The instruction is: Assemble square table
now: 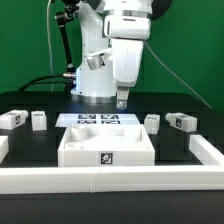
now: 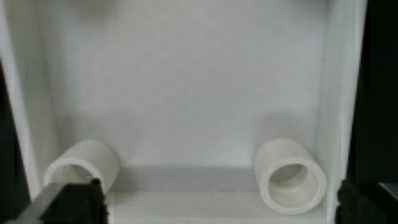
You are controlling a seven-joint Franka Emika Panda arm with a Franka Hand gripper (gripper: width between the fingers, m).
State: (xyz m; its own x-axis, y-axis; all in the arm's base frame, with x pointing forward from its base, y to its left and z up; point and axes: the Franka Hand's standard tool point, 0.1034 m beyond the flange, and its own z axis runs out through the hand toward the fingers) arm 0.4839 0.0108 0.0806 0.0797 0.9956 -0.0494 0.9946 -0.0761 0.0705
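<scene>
In the wrist view the tray is cut off at the top, and only blurred dark parts of the fingers [image 2: 63, 203] are shown. In the exterior view the marker board [image 1: 100, 119] below the fingers is partly hidden by the tray's far wall. The tags on the legs [image 1: 38, 119] to either side are too small to be read.

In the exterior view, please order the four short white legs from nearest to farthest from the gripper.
Measured from the gripper, sides being the exterior view's:
1. inner right short white tagged leg, just beside the arm.
2. outer right leg, further along that side.
3. inner left leg, across the table.
4. outer left leg, at the edge.
</scene>
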